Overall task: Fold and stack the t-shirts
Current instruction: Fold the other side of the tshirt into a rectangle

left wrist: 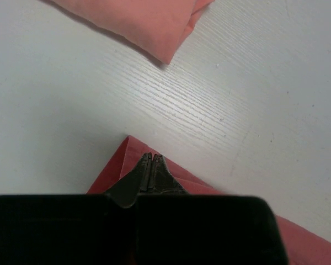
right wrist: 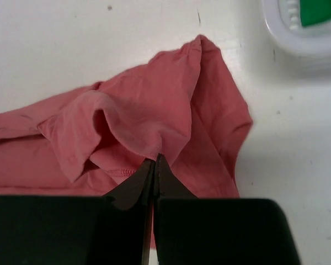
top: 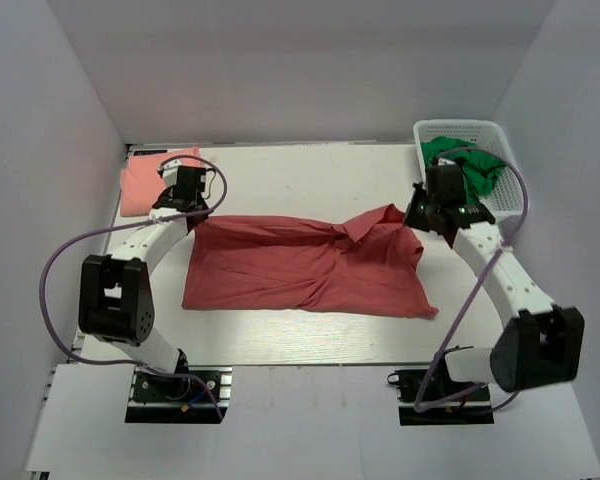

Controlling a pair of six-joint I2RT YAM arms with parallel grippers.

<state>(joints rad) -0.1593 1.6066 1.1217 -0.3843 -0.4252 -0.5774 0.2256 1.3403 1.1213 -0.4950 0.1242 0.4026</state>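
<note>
The brick-red t-shirt (top: 310,265) lies spread across the middle of the table, rumpled at its far right. My left gripper (top: 185,207) is at its far left corner. In the left wrist view the jaws (left wrist: 150,156) are shut over that corner of the cloth (left wrist: 113,171). My right gripper (top: 426,214) is at the far right edge. In the right wrist view the tips (right wrist: 155,160) pinch a raised fold of the shirt (right wrist: 154,110). The salmon-pink t-shirt (top: 145,185) lies folded at the far left, and its corner (left wrist: 149,22) lies beyond the left fingers.
A white basket (top: 495,135) holding green cloth (top: 470,170) stands at the far right corner, just beyond my right gripper; its rim (right wrist: 298,41) shows in the right wrist view. White walls close in the table on three sides.
</note>
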